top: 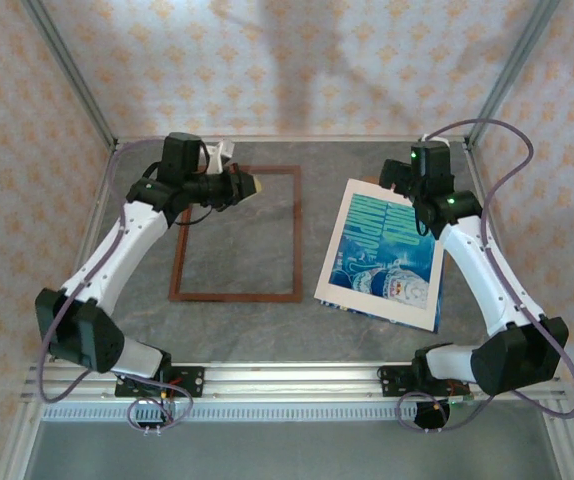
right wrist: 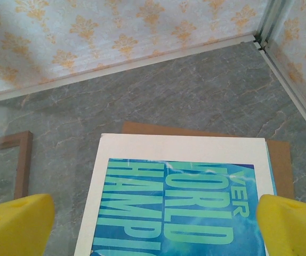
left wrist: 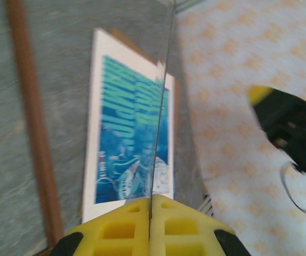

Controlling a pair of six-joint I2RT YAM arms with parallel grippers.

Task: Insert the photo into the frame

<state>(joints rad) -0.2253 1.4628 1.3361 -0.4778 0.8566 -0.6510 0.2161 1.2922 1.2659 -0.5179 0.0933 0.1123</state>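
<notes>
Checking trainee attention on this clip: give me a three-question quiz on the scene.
1. True or false: the photo already lies inside the frame.
2. The right gripper is: A open, B shut.
3. Which gripper is shut on the thin clear sheet?
Key: 1 false; 2 A; 3 the left gripper.

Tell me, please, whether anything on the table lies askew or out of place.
The photo with its cream mat lies tilted, not parallel to the frame. The layers are also shifted: the brown backing board sticks out past the mat on two sides.
</notes>
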